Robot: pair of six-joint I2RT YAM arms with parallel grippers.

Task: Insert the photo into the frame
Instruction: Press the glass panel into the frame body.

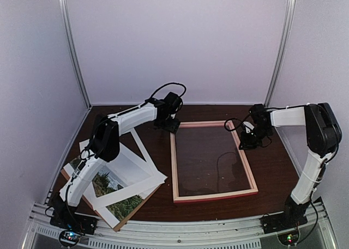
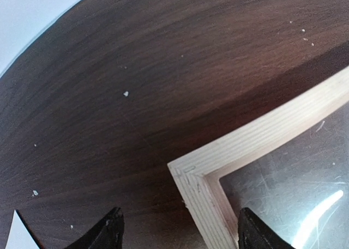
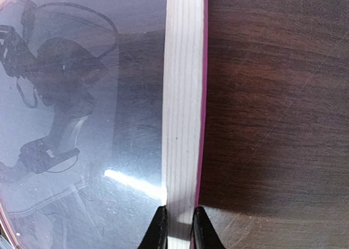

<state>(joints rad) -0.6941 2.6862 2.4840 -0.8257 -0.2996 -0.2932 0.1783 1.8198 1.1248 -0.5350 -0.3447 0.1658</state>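
The frame lies flat in the middle of the table, pale wood back side up, with glass inside it. My left gripper is at its far left corner. In the left wrist view that gripper is open, its jaws straddling the rail just below the frame's corner. My right gripper is on the right rail; in the right wrist view this gripper is shut on the frame's pale rail, whose outer edge is pink. The photo lies at the near left, partly under a white mat.
The white mat and a brown backing board are stacked askew with the photo by the left arm's base. A white corner shows at the left wrist view's lower edge. White walls enclose the table on three sides.
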